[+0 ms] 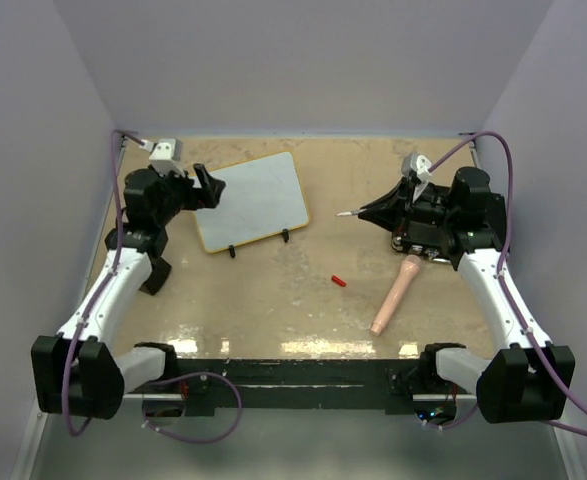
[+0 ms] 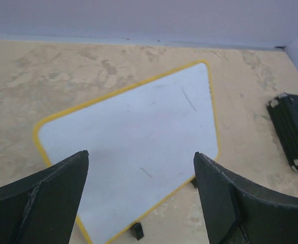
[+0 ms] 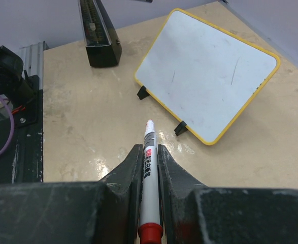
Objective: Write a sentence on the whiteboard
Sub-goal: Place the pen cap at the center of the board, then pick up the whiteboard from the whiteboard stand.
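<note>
Whiteboard (image 1: 253,200) sits at eleven o'clock, face unwritten; left gripper (image 2: 141,154) gapes wide at its nine o'clock edge, gripping nothing; right gripper (image 3: 149,148) clamps the marker (image 3: 150,178); unheld, it may skid under pen pressure.

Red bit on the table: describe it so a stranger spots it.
On the tan table, find the yellow-rimmed whiteboard. Toward the near edge from it, left of the long pink object, lies a small red cap. It is the only red loose item, stubby, touching nothing.
</note>
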Available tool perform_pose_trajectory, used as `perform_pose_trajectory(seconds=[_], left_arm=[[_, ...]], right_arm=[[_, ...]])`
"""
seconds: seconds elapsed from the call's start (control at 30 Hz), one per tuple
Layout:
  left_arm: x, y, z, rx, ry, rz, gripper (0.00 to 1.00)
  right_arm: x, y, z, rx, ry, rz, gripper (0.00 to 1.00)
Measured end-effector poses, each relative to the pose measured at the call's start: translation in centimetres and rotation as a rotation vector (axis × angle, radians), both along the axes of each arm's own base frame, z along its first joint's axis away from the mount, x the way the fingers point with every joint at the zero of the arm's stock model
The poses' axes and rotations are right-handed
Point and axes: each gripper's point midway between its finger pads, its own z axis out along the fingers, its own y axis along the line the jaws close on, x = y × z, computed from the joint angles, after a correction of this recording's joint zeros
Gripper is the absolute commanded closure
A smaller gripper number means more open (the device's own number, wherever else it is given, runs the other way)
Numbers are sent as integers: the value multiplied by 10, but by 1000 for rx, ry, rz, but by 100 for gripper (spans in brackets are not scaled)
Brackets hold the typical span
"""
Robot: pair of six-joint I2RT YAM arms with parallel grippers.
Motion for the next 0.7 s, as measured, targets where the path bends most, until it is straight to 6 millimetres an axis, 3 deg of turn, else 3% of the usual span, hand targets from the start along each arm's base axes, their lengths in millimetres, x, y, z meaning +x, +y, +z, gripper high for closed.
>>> perform_pose_trajectory(seconds=[0.03, 0.13, 0.23, 0.33, 0.53, 0.7], left_arm=[[7, 17, 1, -5, 11, 34, 1], [27, 53, -1, -19, 48, 108, 0], [38, 74, -20, -24, 115, 143, 0], [37, 82, -44, -26, 192, 148, 0], [42, 96, -60, -50, 227, 141, 0], [47, 94, -89, -78, 290, 90, 0]], right_arm=[[-1, 0, 0, 0, -1, 4, 100], [-1, 0, 0, 1, -3, 8, 100], [-1, 1, 0, 1, -5, 10, 100], [-2, 1, 1, 1, -7, 17, 100], [-5, 2, 1, 4, -11, 36, 100], [-6, 2, 1, 5, -13, 40, 100]])
